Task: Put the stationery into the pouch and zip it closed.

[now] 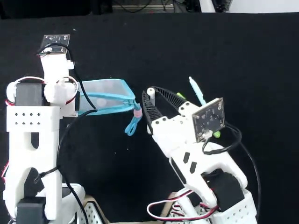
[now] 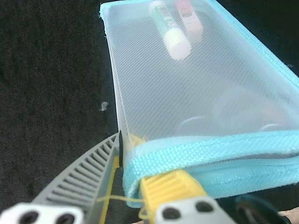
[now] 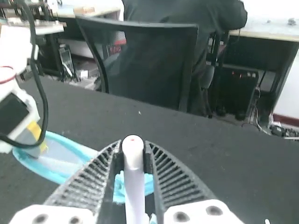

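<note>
High view: black-covered table carried both arms. Item, pouch: translucent, light-blue trim, held in the air left of centre, one short end in the grip of the left arm, the other end towards the right arm. Item, zip pull: pink bead at the pouch corner nearest the right arm, with a blue cord looped below it. Item, right gripper: black ribbed fingers just beside the zip pull, drawn together on a white pen whose cap stood up between the tips. Item, light-blue pen: lay loose on the cloth beyond the right arm, well apart from the pouch. Item, green piece: mostly hidden by the right arm's camera board, kind not determinable. Left wrist view: left gripper, one grey finger and one yellow-padded finger, was clamped on the pouch's blue-trimmed corner. Through the mesh wall, two sticks lay side by side at the far end, a green-and-white stick and a pink stick; whether the zip stood open could not be told here. Right wrist view: the white pen stood upright, pinched between the black fingers, with the pouch held in the air below and to one side, the left arm at its far end. A dark chair stood behind the table.
</note>
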Motion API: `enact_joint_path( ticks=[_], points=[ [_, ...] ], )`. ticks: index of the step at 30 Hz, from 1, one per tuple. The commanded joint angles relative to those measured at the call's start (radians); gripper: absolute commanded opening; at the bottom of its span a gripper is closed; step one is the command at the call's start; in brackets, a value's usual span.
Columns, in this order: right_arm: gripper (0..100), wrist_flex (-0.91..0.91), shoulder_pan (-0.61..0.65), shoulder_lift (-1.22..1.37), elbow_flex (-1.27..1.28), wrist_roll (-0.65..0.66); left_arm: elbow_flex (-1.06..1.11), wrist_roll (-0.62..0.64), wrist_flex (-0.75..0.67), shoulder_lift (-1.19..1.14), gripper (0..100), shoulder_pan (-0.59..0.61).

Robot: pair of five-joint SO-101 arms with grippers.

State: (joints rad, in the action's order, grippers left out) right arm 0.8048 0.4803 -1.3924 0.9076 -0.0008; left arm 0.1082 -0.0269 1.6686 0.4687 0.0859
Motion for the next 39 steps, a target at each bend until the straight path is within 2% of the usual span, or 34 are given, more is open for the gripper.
enact_joint_path(
  ticks=[1, 5, 31, 39],
  points=[
    [1.1, -0.068, 0.009, -0.024, 0.001, -0.066, 0.012, 0.012, -0.003, -0.005, 3, -0.008],
    [1.1, -0.068, 0.009, -0.024, 0.008, -0.166, 0.012, 0.012, -0.003, -0.005, 3, -0.008],
    [1.2, -0.068, 0.006, -0.027, -0.015, -0.17, 0.012, 0.012, -0.003, -0.005, 3, -0.002],
    [1.1, -0.095, 0.009, -0.223, -0.048, -0.17, 0.013, 0.012, -0.003, -0.005, 3, -0.002]
  ],
)
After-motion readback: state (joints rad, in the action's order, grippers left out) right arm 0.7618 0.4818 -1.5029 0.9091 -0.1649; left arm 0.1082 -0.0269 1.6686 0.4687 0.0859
